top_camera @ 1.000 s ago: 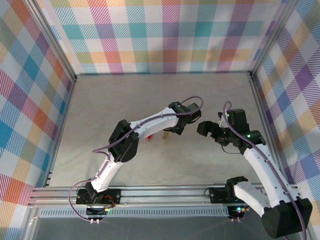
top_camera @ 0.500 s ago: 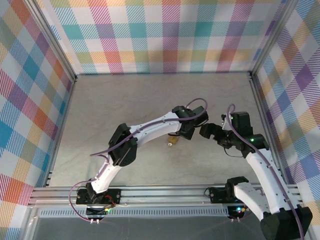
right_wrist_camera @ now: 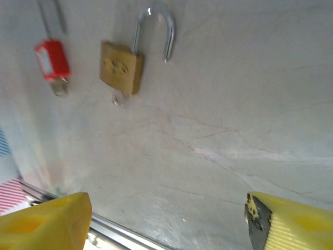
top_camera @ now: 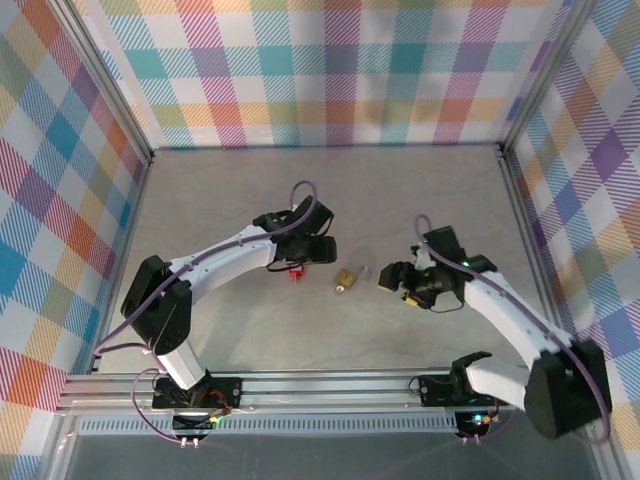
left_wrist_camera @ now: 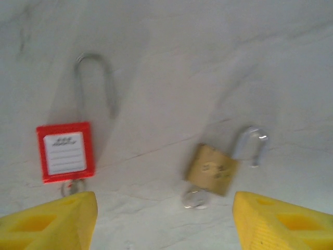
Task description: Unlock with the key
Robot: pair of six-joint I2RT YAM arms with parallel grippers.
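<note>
Grey table (top_camera: 200,200), brass padlock (top_camera: 345,278) with key (left_wrist_camera: 193,199) lying between left gripper (top_camera: 322,250) and right gripper (top_camera: 389,280), each spread, empty.

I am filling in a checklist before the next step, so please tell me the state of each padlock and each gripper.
red padlock: shackle open, red-lock key at its base.
brass padlock: shackle open, brass-lock key at its base.
left gripper: open, empty.
right gripper: open, empty.
</note>
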